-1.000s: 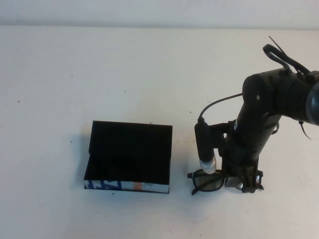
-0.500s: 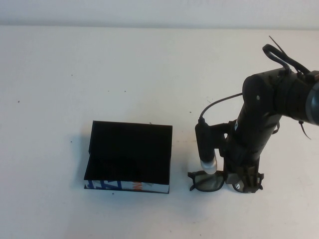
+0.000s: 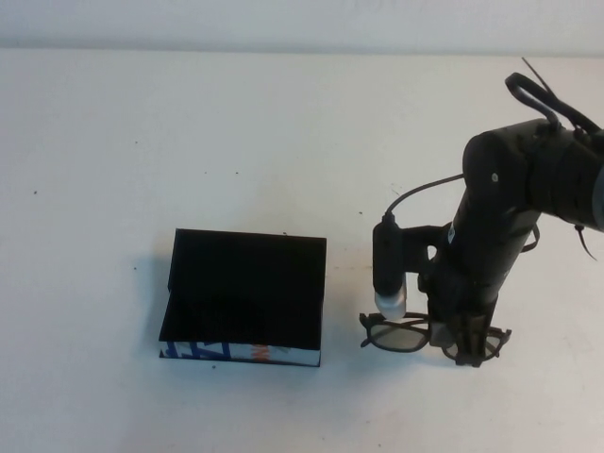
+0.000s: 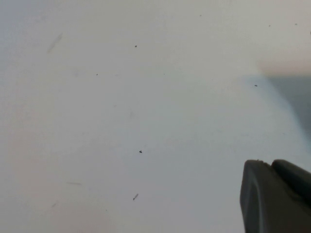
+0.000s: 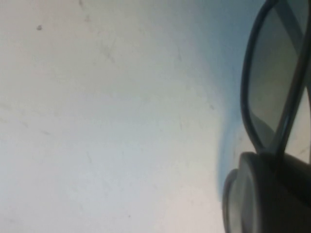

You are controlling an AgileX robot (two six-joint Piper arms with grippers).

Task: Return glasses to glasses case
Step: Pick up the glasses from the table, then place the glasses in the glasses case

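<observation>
The right hand (image 3: 464,342) has closed on the glasses (image 3: 401,334) and has just lifted them a little off the counter (image 3: 236,132). Now they can go to the open case (image 3: 243,297), just to the left. The left hand (image 4: 274,194) waits elsewhere; it is closed and empty.

You are looking at a pale, bare worktop (image 4: 121,97) scattered with tiny dark specks. A dark, rounded part of the left gripper (image 4: 274,196) juts in at one corner, and a soft grey shadow lies on the worktop near it.
</observation>
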